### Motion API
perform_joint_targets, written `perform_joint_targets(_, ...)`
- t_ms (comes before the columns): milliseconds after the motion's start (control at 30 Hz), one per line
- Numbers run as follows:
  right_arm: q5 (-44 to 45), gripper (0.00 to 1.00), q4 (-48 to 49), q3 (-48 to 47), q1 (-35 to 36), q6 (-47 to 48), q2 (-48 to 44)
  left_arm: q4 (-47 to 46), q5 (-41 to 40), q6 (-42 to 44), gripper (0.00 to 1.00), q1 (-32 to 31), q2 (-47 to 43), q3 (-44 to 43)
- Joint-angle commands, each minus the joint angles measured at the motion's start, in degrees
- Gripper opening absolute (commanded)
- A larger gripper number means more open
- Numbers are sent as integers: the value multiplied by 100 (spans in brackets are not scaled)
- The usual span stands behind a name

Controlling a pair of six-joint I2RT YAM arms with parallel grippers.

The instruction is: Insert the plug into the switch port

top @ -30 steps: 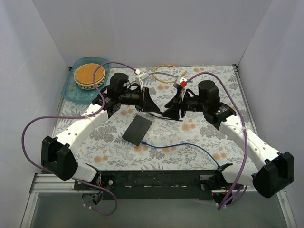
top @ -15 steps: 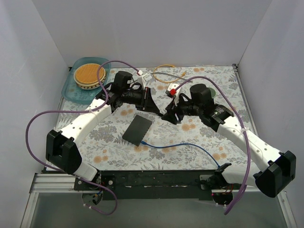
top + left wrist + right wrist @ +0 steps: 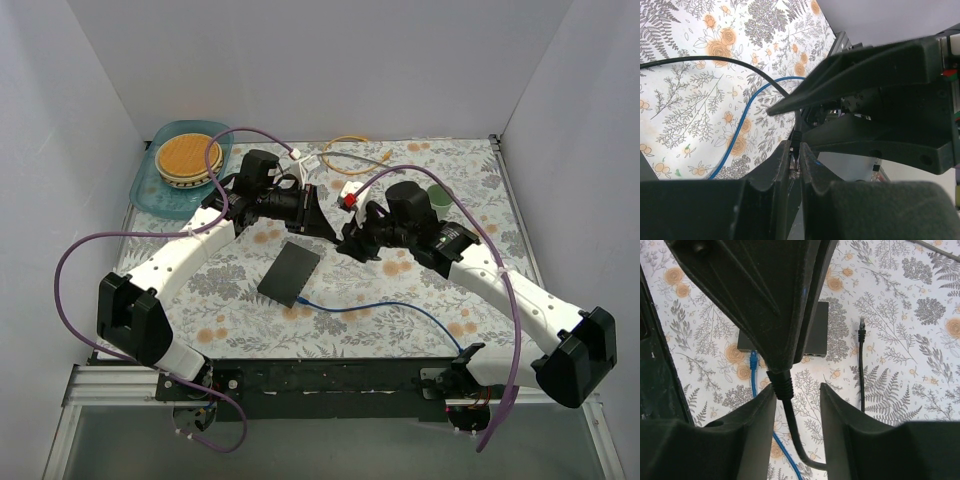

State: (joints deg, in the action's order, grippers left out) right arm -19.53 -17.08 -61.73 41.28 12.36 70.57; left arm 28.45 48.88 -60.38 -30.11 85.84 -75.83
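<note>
Slippage is the risk: the plug [image 3: 794, 160] is pinched by the left gripper [image 3: 795, 148], held up just beyond the switch [image 3: 290, 272]; the right gripper [image 3: 797, 390] is spread around the cable [image 3: 790, 420], so a mistimed handover could let it twist or drop

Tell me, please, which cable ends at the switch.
The blue cable; its plug meets the switch's edge, while the thin black cable's plug lies apart.

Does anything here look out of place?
The switch lies askew, turned diagonally on the floral cloth, and a loose black plug lies near it while the left gripper pinches a plug. Nothing looks spilled or broken.
</note>
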Motion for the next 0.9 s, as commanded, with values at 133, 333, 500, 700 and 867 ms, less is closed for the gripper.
perform_joint_targets(133,492,1,231,-260,38,-145,-8,47,218,44,0,5,-50,-213)
perform_joint_targets(333,1186,1,477,-172,30,-401,-183,64,-9,79,20,5,-85,-169)
perform_joint_targets(500,2706,1,530,-172,38,-682,-709,161,-1351,53,84,14,-278,-230)
perform_joint_targets(700,4062,1,408,-189,38,-700,-1405,179,-2988,-193,90,137,-569,-55)
perform_joint_targets(867,3843,1,-382,-392,38,-752,-932,372,-3877,-474,92,347,-437,200)
